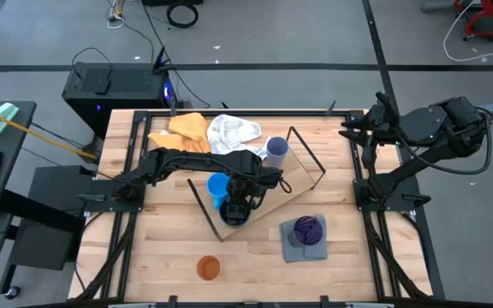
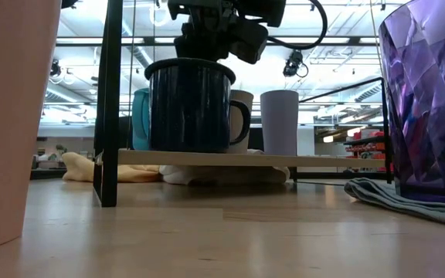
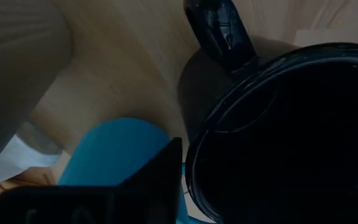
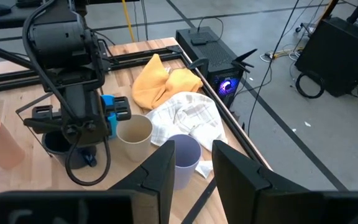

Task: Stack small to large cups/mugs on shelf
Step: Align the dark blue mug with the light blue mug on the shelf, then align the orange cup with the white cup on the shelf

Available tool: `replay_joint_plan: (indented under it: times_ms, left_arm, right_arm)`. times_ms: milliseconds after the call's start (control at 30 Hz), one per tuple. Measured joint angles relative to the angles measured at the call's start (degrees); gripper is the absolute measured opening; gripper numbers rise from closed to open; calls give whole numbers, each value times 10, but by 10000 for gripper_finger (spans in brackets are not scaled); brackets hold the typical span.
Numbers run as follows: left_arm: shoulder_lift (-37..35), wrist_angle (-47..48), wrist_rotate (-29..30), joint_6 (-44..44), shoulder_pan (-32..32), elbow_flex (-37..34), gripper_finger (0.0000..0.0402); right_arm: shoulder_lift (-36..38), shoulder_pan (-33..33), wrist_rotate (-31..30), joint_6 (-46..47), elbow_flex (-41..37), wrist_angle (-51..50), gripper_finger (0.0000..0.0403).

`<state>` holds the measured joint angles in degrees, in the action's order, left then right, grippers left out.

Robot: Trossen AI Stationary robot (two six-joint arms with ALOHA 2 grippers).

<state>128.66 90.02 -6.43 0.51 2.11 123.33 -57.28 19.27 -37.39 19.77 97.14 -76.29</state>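
The dark navy mug (image 1: 233, 213) (image 2: 191, 105) stands upright on the shelf (image 1: 291, 193) (image 2: 315, 161) at its near left corner. My left gripper (image 1: 237, 202) (image 2: 211, 35) is right above it, slightly open at its rim. Behind it on the shelf stand the bright blue mug (image 1: 217, 187) (image 3: 114, 152), the beige cup (image 4: 134, 134) (image 2: 242, 116) and the lavender cup (image 1: 276, 151) (image 2: 280, 122). On the table, the purple cup (image 1: 308, 228) sits on a grey cloth, and the orange cup (image 1: 208, 268) is near the front edge. My right gripper (image 1: 351, 128) (image 4: 194, 165) waits open by the far right edge. My left gripper is slightly open around the dark navy mug's rim (image 3: 194, 165), on the side toward the blue mug and away from the handle (image 3: 219, 31). It comes from above, pointing down. One finger (image 3: 157, 171) is outside the wall; the other is lost in the dark inside. The mug stands upright on the shelf.
A yellow cloth (image 1: 187, 130) and a white cloth (image 1: 232, 130) lie at the far edge behind the shelf. The grey cloth (image 1: 302, 248) lies near right of the shelf. The shelf's black wire frame (image 1: 308, 152) rises at its ends. Bare tabletop (image 1: 161, 231) lies near left.
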Motion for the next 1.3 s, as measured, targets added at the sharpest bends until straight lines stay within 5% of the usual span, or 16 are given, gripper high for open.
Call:
replay_joint_plan:
  times_ms: [667,1300]
  left_arm:
    - [0,0,-24,2,0,0,190]
    - [-34,0,-27,6,1,4,223]
  right_arm:
    - [0,0,2,0,0,0,114]
    - [0,0,11,-2,0,0,114]
